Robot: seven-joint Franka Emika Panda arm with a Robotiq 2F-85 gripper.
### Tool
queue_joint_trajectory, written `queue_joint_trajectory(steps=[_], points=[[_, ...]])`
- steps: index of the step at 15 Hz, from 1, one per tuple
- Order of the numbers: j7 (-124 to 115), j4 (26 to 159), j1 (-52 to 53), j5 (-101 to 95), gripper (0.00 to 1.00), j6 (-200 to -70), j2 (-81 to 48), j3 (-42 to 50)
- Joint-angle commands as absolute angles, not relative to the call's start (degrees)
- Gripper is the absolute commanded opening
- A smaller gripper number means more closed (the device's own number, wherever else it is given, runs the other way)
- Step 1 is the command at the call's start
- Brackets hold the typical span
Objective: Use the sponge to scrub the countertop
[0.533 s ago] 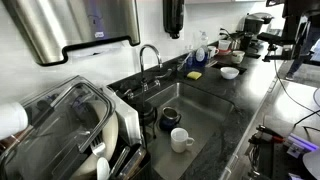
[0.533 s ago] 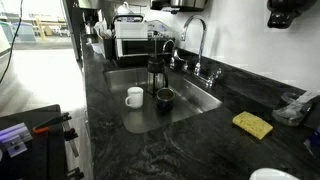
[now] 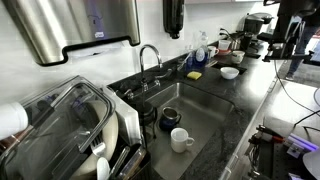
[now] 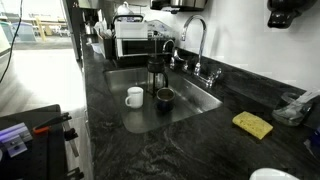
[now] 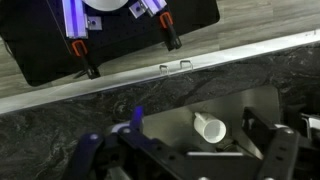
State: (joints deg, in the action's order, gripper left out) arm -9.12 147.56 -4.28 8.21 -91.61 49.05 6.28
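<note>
The yellow sponge point(image 3: 194, 74) lies flat on the dark glossy countertop point(image 3: 250, 100) beyond the sink, next to a small white bowl point(image 3: 230, 72). It also shows in an exterior view point(image 4: 253, 124), to the right of the sink on the countertop point(image 4: 150, 150). My arm point(image 3: 288, 30) stands high over the sink area, well away from the sponge. In the wrist view my gripper point(image 5: 185, 160) is open and empty, high above the sink, with a white cup point(image 5: 210, 128) below it. The sponge is out of the wrist view.
The metal sink point(image 3: 195, 105) holds a white cup point(image 3: 181, 139) and a dark cup point(image 3: 170, 120). A faucet point(image 3: 150, 55) stands behind it. A dish rack with plates point(image 3: 80, 130) is near the camera. A coffee machine point(image 4: 130, 40) stands at the far end, and a dark press pot point(image 4: 156, 72) stands in the sink.
My arm high over the sink area has shifted slightly. The sponge, cups and bowl have not moved.
</note>
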Motion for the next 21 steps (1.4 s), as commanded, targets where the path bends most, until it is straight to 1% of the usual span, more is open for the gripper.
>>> queue_joint_trajectory(steps=[1,6,12,15,21], points=[[-10.99,147.2,-8.15,9.8,1.0,-101.05,42.07,6.55],[-16.41,145.83,-11.13,11.71,1.0,-118.03,29.83,8.32],[-24.3,143.87,-13.1,17.48,1.0,-131.44,19.59,9.89],[-31.33,142.0,-14.42,16.68,1.0,-137.75,14.71,8.97],[-42.86,135.37,-15.03,15.35,1.0,-140.7,5.32,10.23]])
